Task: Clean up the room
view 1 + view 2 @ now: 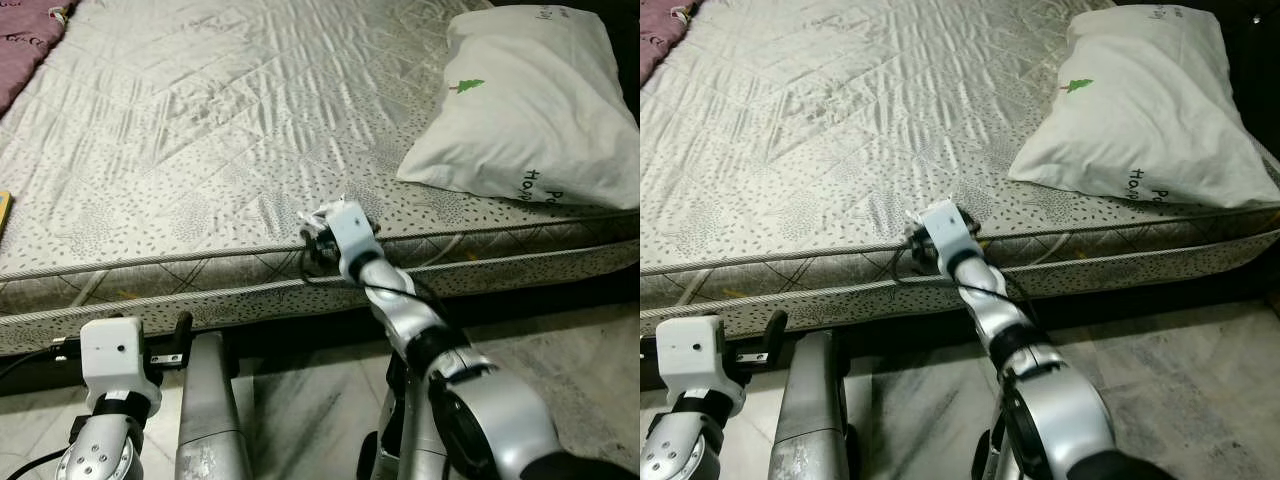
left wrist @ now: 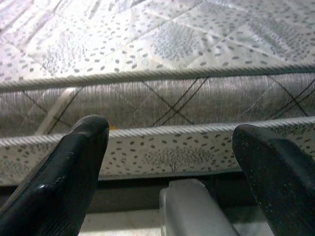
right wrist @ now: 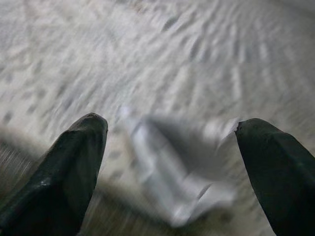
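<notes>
A small crumpled white wrapper [image 3: 172,182] lies on the grey patterned mattress [image 1: 200,150], right at its front edge. My right gripper [image 3: 170,147] is stretched out to that edge and is open, one finger on each side of the wrapper without touching it; that view is blurred. In the head view the white wrist block [image 1: 348,232] covers most of the wrapper [image 1: 334,206]. My left gripper [image 2: 170,147] hangs low in front of the mattress side, open and empty.
A white pillow [image 1: 530,105] with a green tree print lies at the bed's right end. A maroon cloth [image 1: 25,40] sits at the far left corner, a yellow object [image 1: 3,215] at the left edge. Marbled floor [image 1: 560,360] runs below the bed.
</notes>
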Robot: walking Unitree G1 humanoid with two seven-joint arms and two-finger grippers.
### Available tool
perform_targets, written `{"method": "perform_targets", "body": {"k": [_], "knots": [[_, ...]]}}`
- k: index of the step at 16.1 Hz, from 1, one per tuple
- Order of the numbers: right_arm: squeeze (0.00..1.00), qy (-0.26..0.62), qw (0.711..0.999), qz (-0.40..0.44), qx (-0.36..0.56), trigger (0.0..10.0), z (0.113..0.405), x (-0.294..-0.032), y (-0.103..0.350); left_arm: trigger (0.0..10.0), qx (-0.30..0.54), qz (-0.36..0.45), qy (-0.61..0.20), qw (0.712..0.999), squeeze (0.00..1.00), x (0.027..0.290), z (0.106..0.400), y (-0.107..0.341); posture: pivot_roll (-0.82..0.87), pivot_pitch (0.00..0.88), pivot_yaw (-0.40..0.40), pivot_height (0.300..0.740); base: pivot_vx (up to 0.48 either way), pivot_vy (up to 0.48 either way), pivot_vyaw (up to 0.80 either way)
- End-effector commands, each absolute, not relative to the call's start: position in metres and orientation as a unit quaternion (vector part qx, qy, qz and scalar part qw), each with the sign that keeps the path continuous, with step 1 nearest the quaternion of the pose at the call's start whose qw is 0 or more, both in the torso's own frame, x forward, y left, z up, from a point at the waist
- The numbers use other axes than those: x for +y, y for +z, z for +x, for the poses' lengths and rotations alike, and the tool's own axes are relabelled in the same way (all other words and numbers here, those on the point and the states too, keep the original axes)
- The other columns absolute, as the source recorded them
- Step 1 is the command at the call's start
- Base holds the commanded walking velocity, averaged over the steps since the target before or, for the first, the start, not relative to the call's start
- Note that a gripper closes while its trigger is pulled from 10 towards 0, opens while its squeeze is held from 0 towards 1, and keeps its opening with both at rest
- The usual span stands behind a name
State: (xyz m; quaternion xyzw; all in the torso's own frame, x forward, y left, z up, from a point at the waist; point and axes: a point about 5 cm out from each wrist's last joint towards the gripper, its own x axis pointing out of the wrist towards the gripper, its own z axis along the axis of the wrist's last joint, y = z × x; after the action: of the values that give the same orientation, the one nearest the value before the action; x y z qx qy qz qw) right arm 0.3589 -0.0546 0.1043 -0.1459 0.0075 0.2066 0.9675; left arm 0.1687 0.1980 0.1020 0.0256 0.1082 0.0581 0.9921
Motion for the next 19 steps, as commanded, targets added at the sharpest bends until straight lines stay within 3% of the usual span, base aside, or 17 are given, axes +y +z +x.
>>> {"method": "perform_targets", "body": {"k": [1, 9, 14, 19], "knots": [[0.0, 0.196, 0.97, -0.147, -0.001, 10.0, 0.361, -0.053, 0.109, 10.0, 0.112, 0.029, 0.064, 0.991, 0.0, 0.201, 0.166, 0.103, 0.4, 0.137, -0.06, 0.481, 0.0, 0.0, 0.0], [0.0, 0.203, 0.971, -0.125, -0.031, 10.0, 0.362, -0.034, 0.122, 10.0, 0.113, 0.028, 0.069, 0.991, 0.0, 0.195, 0.158, 0.107, 0.44, 0.152, -0.085, 0.481, 0.0, 0.0, 0.0], [0.0, 0.212, 0.969, -0.124, -0.022, 10.0, 0.359, -0.026, 0.119, 10.0, 0.14, 0.043, 0.098, 0.984, 0.0, 0.204, 0.123, 0.112, 0.5, 0.219, -0.095, 0.481, 0.0, 0.0, 0.0], [0.0, 0.198, 0.97, -0.142, -0.021, 10.0, 0.366, -0.027, 0.128, 10.0, 0.154, 0.027, 0.089, 0.984, 0.0, 0.19, 0.114, 0.113, 0.48, 0.264, -0.112, 0.481, 0.0, 0.0, 0.0]]}}
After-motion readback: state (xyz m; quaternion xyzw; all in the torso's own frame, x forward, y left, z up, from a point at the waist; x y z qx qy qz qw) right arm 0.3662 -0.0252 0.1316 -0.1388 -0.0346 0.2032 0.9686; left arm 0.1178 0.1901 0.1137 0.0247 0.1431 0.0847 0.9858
